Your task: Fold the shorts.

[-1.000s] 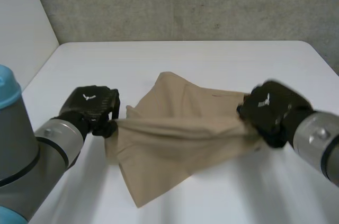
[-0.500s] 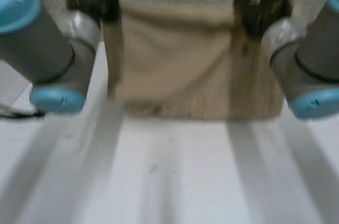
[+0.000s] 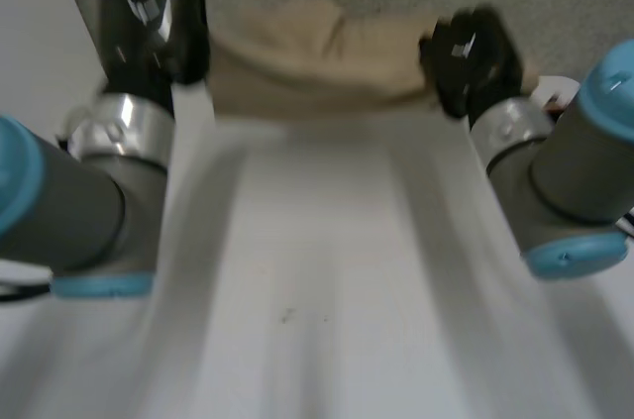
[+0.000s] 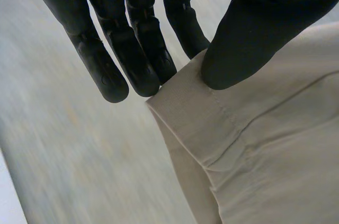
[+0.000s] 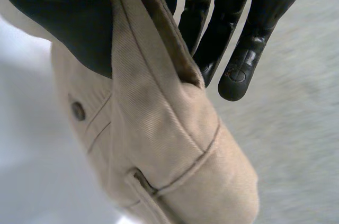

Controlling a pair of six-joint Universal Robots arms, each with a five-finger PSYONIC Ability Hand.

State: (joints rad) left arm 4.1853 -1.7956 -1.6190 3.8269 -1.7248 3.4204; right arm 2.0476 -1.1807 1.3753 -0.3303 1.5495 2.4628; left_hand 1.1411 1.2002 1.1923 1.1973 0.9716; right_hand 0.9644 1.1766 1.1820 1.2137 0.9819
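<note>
Shorts (image 3: 317, 62), beige, stretch between both hands at the far end of the white desk (image 3: 317, 280) in the head view. The left hand (image 3: 149, 23) is at their left end and the right hand (image 3: 474, 54) at their right end, with both arms extended far. In the left wrist view, the left thumb (image 4: 249, 38) presses a stitched hem corner against straight fingers (image 4: 137, 60), pinching the cloth. In the right wrist view, the right thumb (image 5: 58, 23) and the straight fingers pinch a folded edge of the shorts. A small button (image 5: 78, 110) sits on the fabric just beside that thumb.
</note>
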